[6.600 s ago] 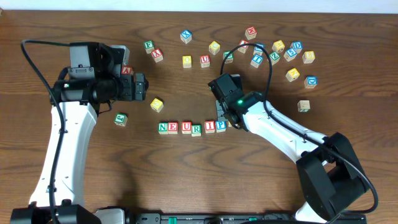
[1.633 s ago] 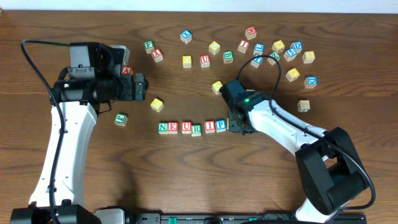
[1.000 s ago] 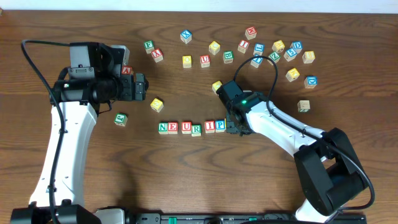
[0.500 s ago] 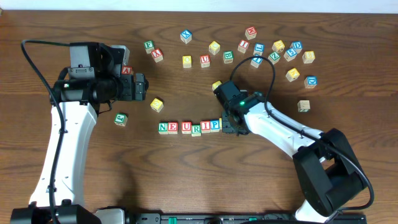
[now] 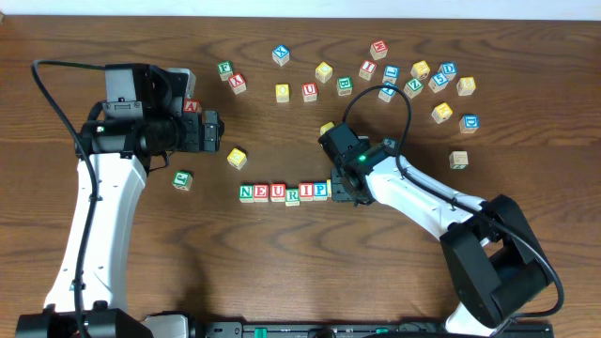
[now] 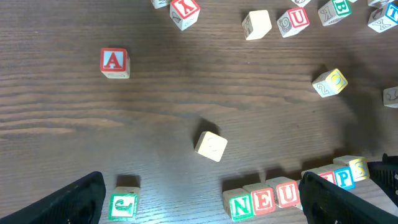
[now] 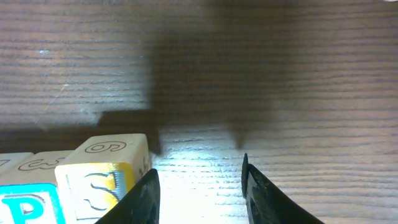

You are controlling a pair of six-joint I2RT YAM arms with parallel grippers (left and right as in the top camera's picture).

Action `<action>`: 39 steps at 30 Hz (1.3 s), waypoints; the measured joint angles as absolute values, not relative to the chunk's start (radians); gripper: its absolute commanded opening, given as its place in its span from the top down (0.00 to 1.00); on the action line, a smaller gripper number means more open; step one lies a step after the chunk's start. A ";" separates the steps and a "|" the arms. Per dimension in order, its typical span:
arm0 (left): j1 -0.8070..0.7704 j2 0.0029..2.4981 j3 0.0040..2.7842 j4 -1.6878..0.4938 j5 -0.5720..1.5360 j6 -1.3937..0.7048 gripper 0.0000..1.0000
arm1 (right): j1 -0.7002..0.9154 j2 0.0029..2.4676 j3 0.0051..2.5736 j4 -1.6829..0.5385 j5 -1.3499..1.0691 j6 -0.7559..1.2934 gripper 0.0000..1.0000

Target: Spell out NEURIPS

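One finger (image 7: 148, 194) of the half-open, empty right hand (image 7: 198, 193) touches the S cube (image 7: 102, 178).

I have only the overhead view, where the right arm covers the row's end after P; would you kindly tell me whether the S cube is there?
Observer: Yes, the right wrist view shows the S cube standing directly beside the P cube.
Operator: Thank you; is it being gripped?
Observer: No, the right hand has only bare table between its fingers; the S cube sits outside one of them.
Operator: And the other arm?
Observer: In its wrist view, the left hand is wide open and holds nothing.
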State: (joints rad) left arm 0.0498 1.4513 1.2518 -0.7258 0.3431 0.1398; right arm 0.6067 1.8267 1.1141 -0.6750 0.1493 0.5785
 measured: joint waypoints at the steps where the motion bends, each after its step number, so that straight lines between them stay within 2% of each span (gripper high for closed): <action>1: 0.050 1.451 1.252 -0.726 0.343 0.140 0.02 | 0.607 1.827 1.114 -0.675 0.155 0.582 0.62; 8: 0.050 1.451 1.252 -0.726 0.343 0.140 0.02 | 0.606 1.827 1.114 -0.675 0.252 0.599 0.59; 15: 0.050 1.451 1.252 -0.726 0.343 0.140 0.02 | 0.603 1.827 1.122 -0.727 0.345 0.618 0.62; 22: 0.050 1.451 1.252 -0.726 0.343 0.140 0.02 | 0.558 1.827 1.281 -0.855 0.379 0.616 0.60; 32: 0.050 1.451 1.252 -0.726 0.343 0.140 0.02 | 0.565 1.746 1.362 -0.925 0.263 0.573 0.64; 39: 0.050 1.451 1.252 -0.726 0.343 0.140 0.02 | 0.668 1.724 1.362 -0.985 0.204 0.574 0.66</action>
State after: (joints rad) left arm 0.0498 1.4513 1.2518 -0.7258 0.3431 0.1398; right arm 0.6678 1.7245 1.3617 -0.9852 0.2039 0.5735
